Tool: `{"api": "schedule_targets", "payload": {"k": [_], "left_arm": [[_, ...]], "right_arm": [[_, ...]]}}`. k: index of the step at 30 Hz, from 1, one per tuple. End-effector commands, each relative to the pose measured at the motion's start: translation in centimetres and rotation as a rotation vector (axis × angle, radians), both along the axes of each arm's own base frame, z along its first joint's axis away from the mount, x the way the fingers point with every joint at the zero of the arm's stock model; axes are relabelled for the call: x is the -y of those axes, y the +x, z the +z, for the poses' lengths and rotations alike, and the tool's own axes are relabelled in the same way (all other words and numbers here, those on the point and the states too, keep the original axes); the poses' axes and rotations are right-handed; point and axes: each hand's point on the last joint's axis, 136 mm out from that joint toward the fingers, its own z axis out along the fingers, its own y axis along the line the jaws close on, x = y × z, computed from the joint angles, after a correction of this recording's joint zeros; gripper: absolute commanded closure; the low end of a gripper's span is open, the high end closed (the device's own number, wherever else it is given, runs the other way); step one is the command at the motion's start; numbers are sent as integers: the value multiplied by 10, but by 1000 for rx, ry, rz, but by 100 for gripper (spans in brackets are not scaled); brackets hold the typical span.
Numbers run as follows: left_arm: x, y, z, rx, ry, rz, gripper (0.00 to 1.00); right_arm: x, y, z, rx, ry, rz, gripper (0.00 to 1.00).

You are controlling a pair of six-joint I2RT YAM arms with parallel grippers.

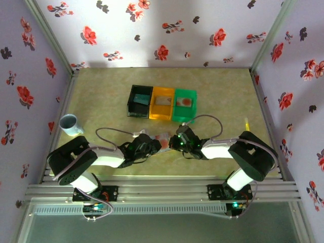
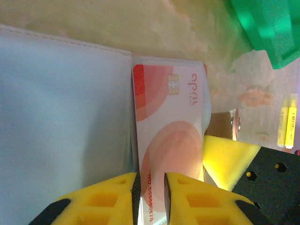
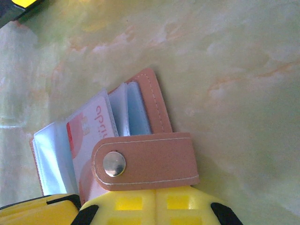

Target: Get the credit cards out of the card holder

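- Pale green-yellow marbled table (image 1: 101, 101); lilac walls (image 1: 202, 20) on three sides, printed with red and dark flowers.
- Green bin (image 1: 183, 117) stands mid-table. Orange bin (image 1: 162, 116) touches its left side, and black bin (image 1: 132, 109) comes next in the same row.
- Mug (image 1: 70, 124) is well left of the green bin, close to the left wall.
- Left gripper (image 2: 150, 180): the yellow fingers are nearly together, not yet gripping, over the short end of a card (image 2: 168, 126). It sits on the arm-base side of the green bin, a little left of it.
- The card is pale, with red-orange circles, a chip and red lettering. It lies flat on the holder (image 2: 61, 117), against the blue-grey inside and beside a clear sleeve. Most of its length shows beyond the fingertips.
- Right gripper (image 3: 80, 208): clamped tight on the holder's lower edge, with the brownish-pink cover running in between the yellow fingers. It sits just on the arm-base side of the green bin, facing the left gripper.
- The holder is fanned open on the table between the two grippers, nearer the arm bases than the green bin. Its clear sleeves are spread, and the card is tucked among them.
- Clasp tab (image 3: 150, 161), with a metal snap (image 3: 114, 163), lies flat just beyond the right fingertips, unfastened.
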Motion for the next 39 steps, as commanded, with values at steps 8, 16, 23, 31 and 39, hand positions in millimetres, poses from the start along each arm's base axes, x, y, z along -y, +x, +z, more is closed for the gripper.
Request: {"api": "schedule_targets", "payload": {"k": [8,16,23,31,39], "left_arm": [[-3,5,-3,13,-8,27,78],[-3,5,-1,23,-19,27,80],[-2,5,1,32,-35,28,81],[-3,6,3,39,-40,32,83],[-3,6,6,47,-44,31,86]], "right_arm": [[13,-27,-37,-138,-68,21,100],[13,-28,-39,-143,-65,20,100],[12,-27,-38,-143,-61,21,100],[12,-27,-38,-145,-60,19,100],[11,-27,-38,-147,-58,20,100]]}}
